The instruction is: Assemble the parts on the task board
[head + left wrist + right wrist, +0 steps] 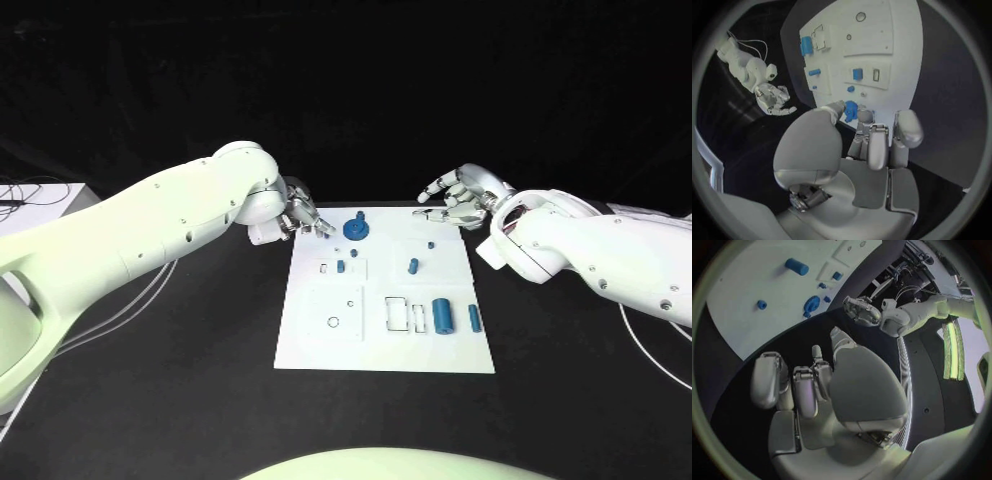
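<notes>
Flanking the task board (378,345), both hands seemingly hold nothing.

Matt white task board (320,340), smooth blue plastic parts (444,315), matt black table (173,400).

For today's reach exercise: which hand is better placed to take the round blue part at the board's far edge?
Probably the left hand: its fingers sit right beside the round blue part on the task board. The right hand hovers farther off, beyond the board's far corner.

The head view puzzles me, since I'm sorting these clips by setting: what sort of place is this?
Probably a robotics lab test bench: a black table against a dark backdrop, a white task board carrying small blue parts, and cables trailing at the table's edge.
</notes>
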